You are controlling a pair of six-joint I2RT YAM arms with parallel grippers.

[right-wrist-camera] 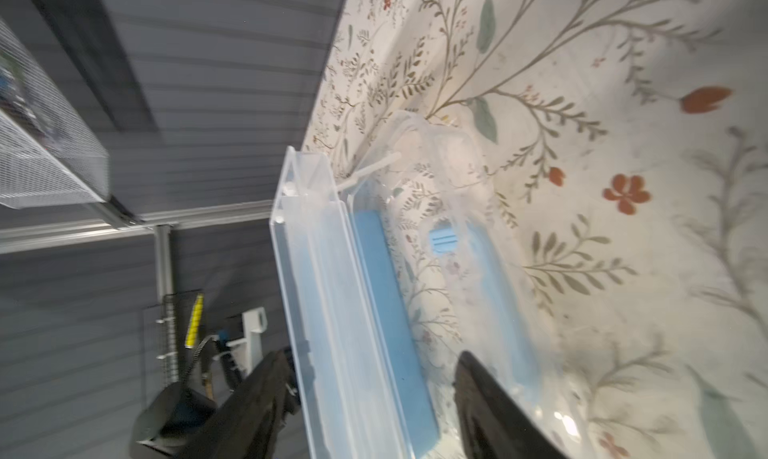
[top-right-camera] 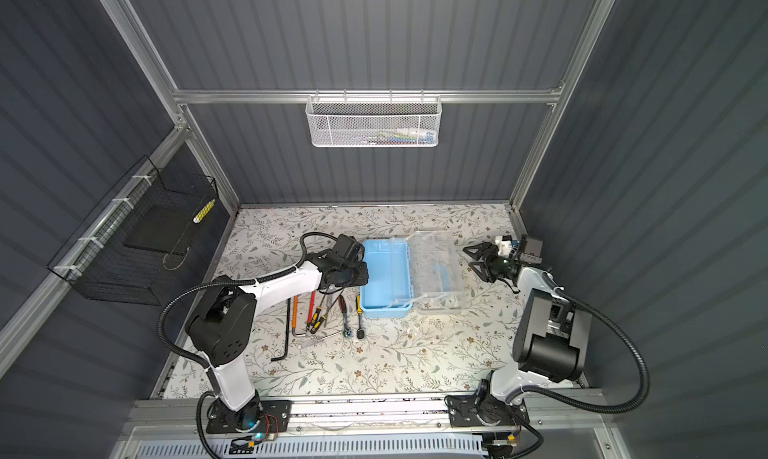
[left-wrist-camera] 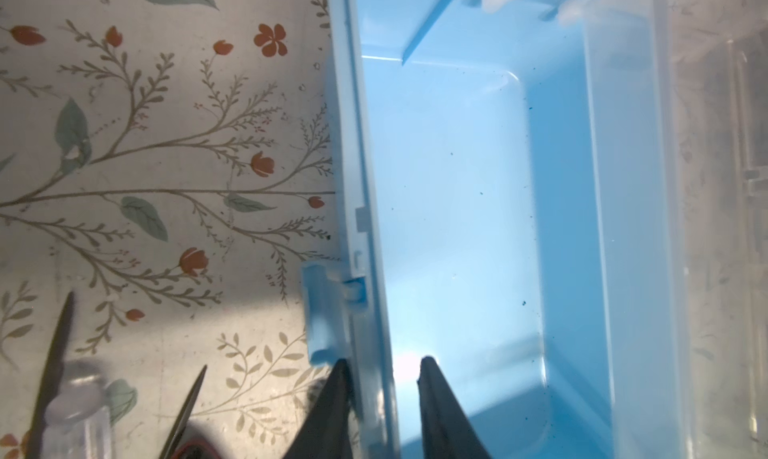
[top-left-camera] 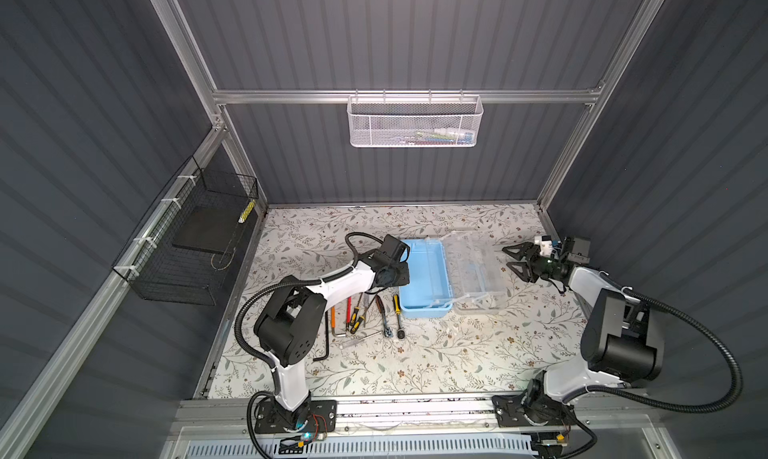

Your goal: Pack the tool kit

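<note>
You will find the tool kit box [top-left-camera: 424,278] lying open at the middle of the worktop [top-left-camera: 415,365]. Its clear lid [top-left-camera: 476,270] lies flat beside it, on the side toward the right arm. In the left wrist view, the left tool [left-wrist-camera: 384,365] straddles the long side wall of the box close to a latch [left-wrist-camera: 319,315], with one finger outside the wall and the other inside. The views do not show whether the fingers actually clamp the wall, so treat this grip as undetermined. The right tool [top-left-camera: 510,258] is spread wide and holds nothing, and its fingertips sit just beside the outer edge of the lid. The screwdrivers [top-left-camera: 354,315], two ratchets [top-left-camera: 398,316] and hex keys [top-left-camera: 326,336] lie side by side on the worktop. They are just beside the near corner of the box, on the left arm's side.
</note>
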